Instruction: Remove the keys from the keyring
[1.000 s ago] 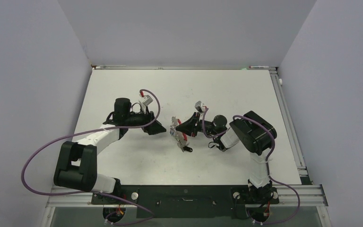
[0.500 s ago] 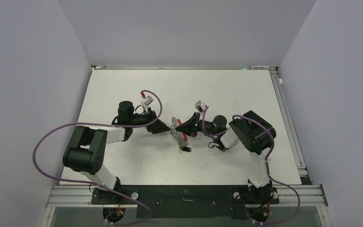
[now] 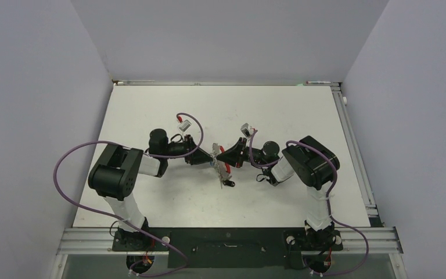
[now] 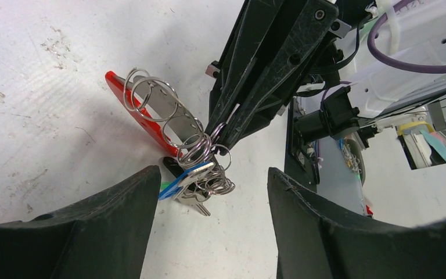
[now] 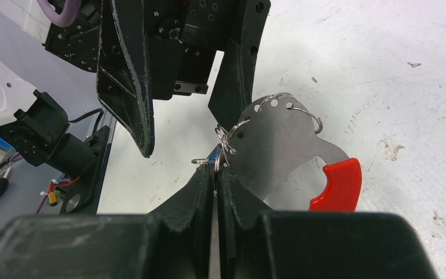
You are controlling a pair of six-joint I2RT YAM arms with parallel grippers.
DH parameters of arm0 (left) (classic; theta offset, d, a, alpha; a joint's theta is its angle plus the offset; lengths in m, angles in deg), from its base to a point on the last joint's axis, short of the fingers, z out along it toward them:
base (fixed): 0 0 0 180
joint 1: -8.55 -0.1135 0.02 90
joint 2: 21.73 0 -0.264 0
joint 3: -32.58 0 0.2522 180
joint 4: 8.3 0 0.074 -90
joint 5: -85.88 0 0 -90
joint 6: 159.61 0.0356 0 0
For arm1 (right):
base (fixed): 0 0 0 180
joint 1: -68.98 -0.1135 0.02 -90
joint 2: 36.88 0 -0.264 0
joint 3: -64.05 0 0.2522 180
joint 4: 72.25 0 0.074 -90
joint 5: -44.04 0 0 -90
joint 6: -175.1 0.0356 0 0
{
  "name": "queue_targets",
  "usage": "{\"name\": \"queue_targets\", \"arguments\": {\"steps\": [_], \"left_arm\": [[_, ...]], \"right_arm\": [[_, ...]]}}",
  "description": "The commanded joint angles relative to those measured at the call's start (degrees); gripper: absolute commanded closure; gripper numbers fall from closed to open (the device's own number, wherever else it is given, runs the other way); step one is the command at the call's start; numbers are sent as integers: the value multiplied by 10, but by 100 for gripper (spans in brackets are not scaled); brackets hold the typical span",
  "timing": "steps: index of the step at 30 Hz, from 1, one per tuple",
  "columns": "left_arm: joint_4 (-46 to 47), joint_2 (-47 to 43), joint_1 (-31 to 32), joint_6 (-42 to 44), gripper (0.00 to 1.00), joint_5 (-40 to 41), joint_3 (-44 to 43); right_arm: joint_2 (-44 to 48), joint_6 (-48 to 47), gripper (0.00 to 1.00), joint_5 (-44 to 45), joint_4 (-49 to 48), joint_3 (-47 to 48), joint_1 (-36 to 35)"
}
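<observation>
Well, both arms meet near the middle of the white table (image 3: 168, 197), their tips almost nose to nose. The right gripper (image 3: 222, 156) has its jaws pinched tight together, and from its own wrist view the fingertips (image 5: 200, 192) are clamped on the edge of the keyring (image 4: 151, 113), right where the small wire split rings (image 4: 193, 145) crowd together. The keyring is a flat grey metal plate with holes along its curved rim and a bright red end. It stands tilted on edge, the red end held up off the tabletop, the grey part rising toward the right gripper.

The keys (image 4: 203, 181) hang in a bunch from the lowest rings, just below the right gripper's tips, clear of the table. One blue-headed key (image 4: 170, 189) sticks out sideways from the bunch, and the others look silvery. I cannot count them in the tangle.

The left gripper (image 3: 200, 157) faces the keyring from the other side with its jaws spread wide. Its two dark fingers (image 4: 93, 232) frame the bunch of keys, which sits ahead of the gap between them, and nothing is held. It is close to the keyring, but I cannot tell whether either finger touches it.
</observation>
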Motion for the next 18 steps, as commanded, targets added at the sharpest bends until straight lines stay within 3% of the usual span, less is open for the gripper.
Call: {"name": "queue_targets", "arguments": {"steps": [1,5,9,18], "left_arm": [[112,18,6,-55,36,-19,9],[124,29,15,-58,36,-15,10],[161,46,19,-83,45,-17,8],[209,55,-2,-128,80,-18,19]], "right_arm": [[1,10,95,-9,-172,16,6],[2,12,95,-9,-173,16,7],[2,13,95,-9,-173,15,8],[7,19,95,-9,-173,15,17]]}}
